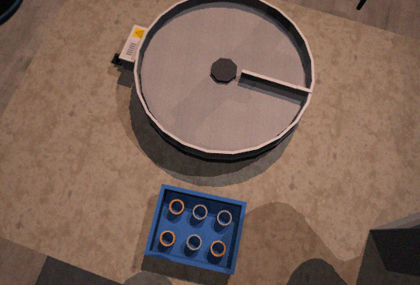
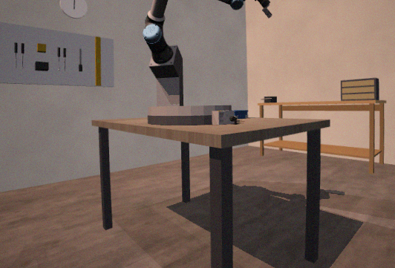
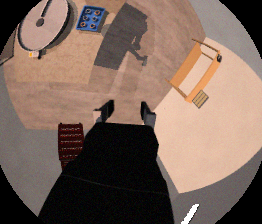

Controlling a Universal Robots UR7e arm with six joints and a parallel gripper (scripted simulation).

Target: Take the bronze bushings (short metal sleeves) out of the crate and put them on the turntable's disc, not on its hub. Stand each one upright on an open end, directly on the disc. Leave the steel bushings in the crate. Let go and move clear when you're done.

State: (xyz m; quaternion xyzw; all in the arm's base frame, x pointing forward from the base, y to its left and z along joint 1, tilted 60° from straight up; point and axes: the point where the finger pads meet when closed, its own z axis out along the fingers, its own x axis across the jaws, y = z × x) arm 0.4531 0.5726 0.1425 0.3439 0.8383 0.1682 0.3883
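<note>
The blue crate point(image 1: 158, 221) point(image 2: 241, 113) point(image 3: 79, 26) stands on the table. It holds three orange-bronze bushings, at its back left point(image 1: 170, 207), front left point(image 1: 160, 238) and front right point(image 1: 211, 249), and three grey steel bushings, at back middle point(image 1: 193, 211), back right point(image 1: 218, 218) and front middle point(image 1: 187, 242). All six stand upright. The turntable's disc point(image 1: 185, 47) point(image 3: 33, 35) bears no bushings; its dark hub point(image 1: 223, 70) point(image 3: 40, 22) is in the middle. My gripper point(image 2: 267, 12) point(image 3: 127, 106) is open and empty, high above the table and well away from the crate.
A raised rim point(image 1: 136, 79) surrounds the disc, and a divider wall point(image 1: 276, 80) runs from near the hub to the rim at right. A white box point(image 1: 132, 43) point(image 2: 220, 117) is attached to the turntable's side. A wooden bench point(image 2: 323, 108) point(image 3: 188, 65) stands beyond the table point(image 2: 260, 130).
</note>
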